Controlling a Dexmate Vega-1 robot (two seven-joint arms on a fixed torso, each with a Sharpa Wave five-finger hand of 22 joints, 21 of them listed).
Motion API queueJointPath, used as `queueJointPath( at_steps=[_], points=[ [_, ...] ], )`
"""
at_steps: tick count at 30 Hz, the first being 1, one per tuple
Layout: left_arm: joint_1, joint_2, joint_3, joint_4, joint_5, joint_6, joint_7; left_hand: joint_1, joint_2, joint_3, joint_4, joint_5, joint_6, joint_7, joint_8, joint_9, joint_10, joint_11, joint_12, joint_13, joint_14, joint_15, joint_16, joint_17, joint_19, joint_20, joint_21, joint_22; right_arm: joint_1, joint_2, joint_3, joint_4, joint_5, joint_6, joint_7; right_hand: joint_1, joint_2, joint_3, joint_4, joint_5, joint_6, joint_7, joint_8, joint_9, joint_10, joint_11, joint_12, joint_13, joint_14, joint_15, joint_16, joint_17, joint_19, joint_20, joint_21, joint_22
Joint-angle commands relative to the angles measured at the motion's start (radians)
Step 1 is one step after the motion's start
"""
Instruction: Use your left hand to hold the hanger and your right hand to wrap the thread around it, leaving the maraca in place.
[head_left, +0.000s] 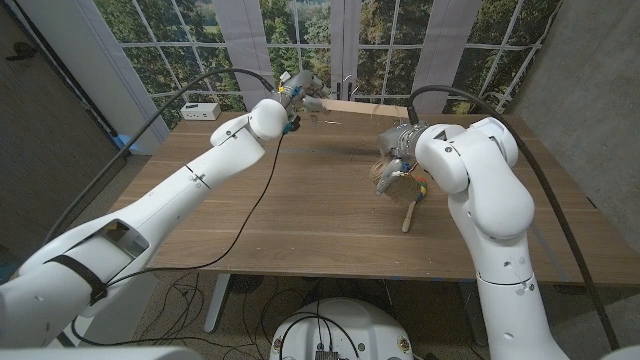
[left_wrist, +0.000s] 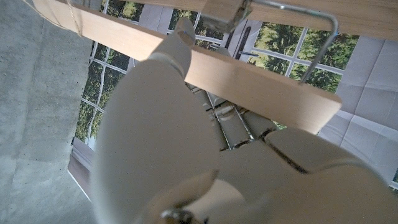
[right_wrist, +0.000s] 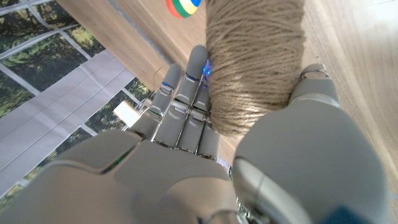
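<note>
At the table's far middle my left hand (head_left: 298, 92) holds a pale wooden hanger (head_left: 355, 106) raised above the wood. In the left wrist view the hanger's bar (left_wrist: 255, 84) crosses over my left hand (left_wrist: 180, 149), and its metal clip rod bends beside it. My right hand (head_left: 393, 165) grips a spool of beige thread (head_left: 384, 172) near the table's centre right. In the right wrist view the fingers (right_wrist: 186, 118) wrap the thread spool (right_wrist: 255, 62). The maraca (head_left: 411, 207) lies on the table just beside my right hand, and its coloured head (right_wrist: 182, 5) shows.
A small white box (head_left: 200, 110) sits at the table's (head_left: 300, 225) far left corner. Black cables run along both arms. Tall windows stand behind the far edge. A grey wall closes the right side.
</note>
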Motion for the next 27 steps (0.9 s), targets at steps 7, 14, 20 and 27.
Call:
queueJointPath(
  at_steps=[7, 14, 20, 27],
  points=[
    [0.043, -0.06, -0.072, 0.088, -0.125, -0.176, 0.056, 0.123, 0.129, 0.03, 0.023, 0.005, 0.05, 0.046, 0.001, 0.006, 0.012, 0.002, -0.004, 0.004, 0.044, -0.067, 0.0, 0.003, 0.006, -0.131, 0.011, 0.0, -0.018, 0.145, 0.073, 0.132, 0.044, 0.025, 0.023, 0.378, 0.36, 0.006, 0.007, 0.006, 0.073, -0.066, 0.006, -0.001, 0.021, -0.006, -0.005, 0.099, 0.007, -0.061, -0.005, 0.001, -0.004, -0.095, 0.007, 0.003],
    [0.039, -0.053, -0.085, 0.088, -0.185, -0.19, 0.008, 0.125, 0.129, 0.031, 0.022, 0.006, 0.051, 0.046, 0.0, 0.008, 0.012, 0.003, -0.006, 0.003, 0.047, -0.068, -0.002, 0.001, 0.007, -0.132, 0.012, 0.0, 0.02, -0.079, 0.021, 0.189, 0.147, -0.268, -0.022, 0.38, 0.36, 0.007, 0.01, 0.007, 0.073, -0.062, 0.006, -0.001, 0.022, -0.007, -0.007, 0.102, 0.009, -0.06, -0.008, 0.002, -0.003, -0.095, 0.007, 0.003],
    [0.044, -0.051, -0.107, 0.093, -0.268, -0.201, -0.038, 0.125, 0.128, 0.031, 0.022, 0.006, 0.054, 0.047, 0.0, 0.008, 0.014, 0.004, -0.007, 0.003, 0.046, -0.068, -0.002, 0.002, 0.008, -0.132, 0.012, 0.0, 0.036, -0.221, -0.003, 0.228, 0.227, -0.461, -0.106, 0.382, 0.36, 0.007, 0.011, 0.007, 0.073, -0.063, 0.007, 0.0, 0.027, -0.008, -0.007, 0.103, 0.014, -0.06, -0.008, 0.005, -0.003, -0.094, 0.007, 0.003],
    [0.029, -0.035, -0.122, 0.106, -0.381, -0.192, -0.135, 0.125, 0.128, 0.031, 0.022, 0.006, 0.052, 0.048, -0.002, 0.01, 0.014, 0.004, -0.007, 0.005, 0.046, -0.067, -0.001, 0.004, 0.008, -0.132, 0.012, -0.001, 0.04, -0.346, -0.022, 0.274, 0.283, -0.649, -0.265, 0.385, 0.359, 0.008, 0.012, 0.008, 0.073, -0.06, 0.007, 0.0, 0.028, -0.004, -0.008, 0.105, 0.015, -0.061, -0.009, 0.008, -0.004, -0.095, 0.006, 0.002]
  ],
)
